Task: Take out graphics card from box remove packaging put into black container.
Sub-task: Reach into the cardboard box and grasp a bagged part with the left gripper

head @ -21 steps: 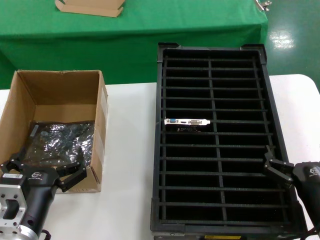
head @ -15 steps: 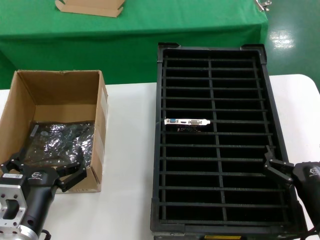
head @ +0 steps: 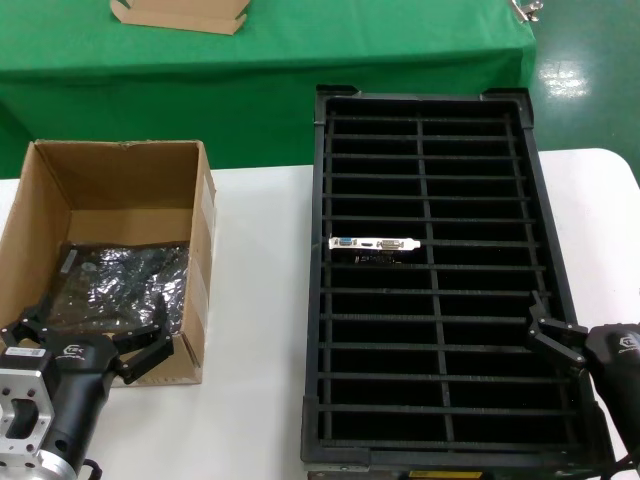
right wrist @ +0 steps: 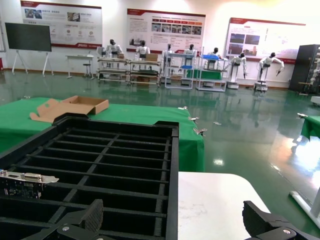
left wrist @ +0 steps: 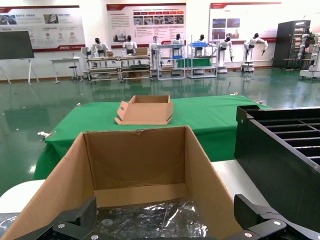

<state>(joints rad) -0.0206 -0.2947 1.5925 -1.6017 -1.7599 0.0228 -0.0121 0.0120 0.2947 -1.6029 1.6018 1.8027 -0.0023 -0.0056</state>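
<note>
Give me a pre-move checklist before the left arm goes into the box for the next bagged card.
1. Left pincer open: ok, fingers spread wide.
2. Left pincer lined up with the box: ok, it hangs at the near edge of the opening.
3. Packaging reachable: ok, the shiny bag lies flat on the box floor, nothing on top.
4. A card is inside that bag: cannot tell, the plastic hides the contents.
5. Black container has free slots: ok, one graphics card stands in a left-column slot; the other slots look vacant.
6. Right pincer out of the way: ok, open at the container's right rim.
</note>
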